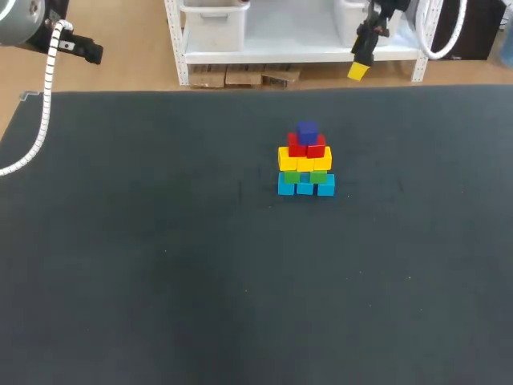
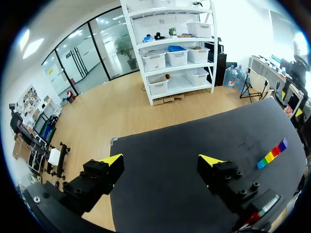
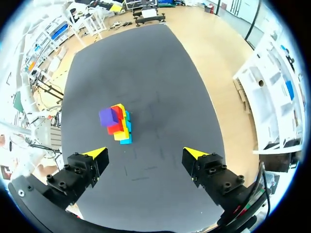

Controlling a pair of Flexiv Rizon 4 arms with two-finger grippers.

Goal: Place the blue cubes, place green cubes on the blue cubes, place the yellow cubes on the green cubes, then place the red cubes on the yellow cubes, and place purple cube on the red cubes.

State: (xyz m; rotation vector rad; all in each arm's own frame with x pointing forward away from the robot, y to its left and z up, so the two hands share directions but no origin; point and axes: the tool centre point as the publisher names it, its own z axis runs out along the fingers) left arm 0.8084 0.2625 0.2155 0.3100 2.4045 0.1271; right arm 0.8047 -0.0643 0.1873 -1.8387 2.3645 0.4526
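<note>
While your left tool and right tool gape wide and empty, the dark bench carries one stack toward its far side: three blue cubes, two green cubes, three yellow cubes, two red cubes, one purple cube on top.

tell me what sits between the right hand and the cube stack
Nothing. In the right wrist view only bare dark table shows between the open right hand and the cube stack, which stands ahead of it.

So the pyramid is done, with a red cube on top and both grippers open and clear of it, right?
No: the head view shows a purple cube on top, above the red cubes. The pyramid is done; left gripper and right gripper are open and clear.
</note>
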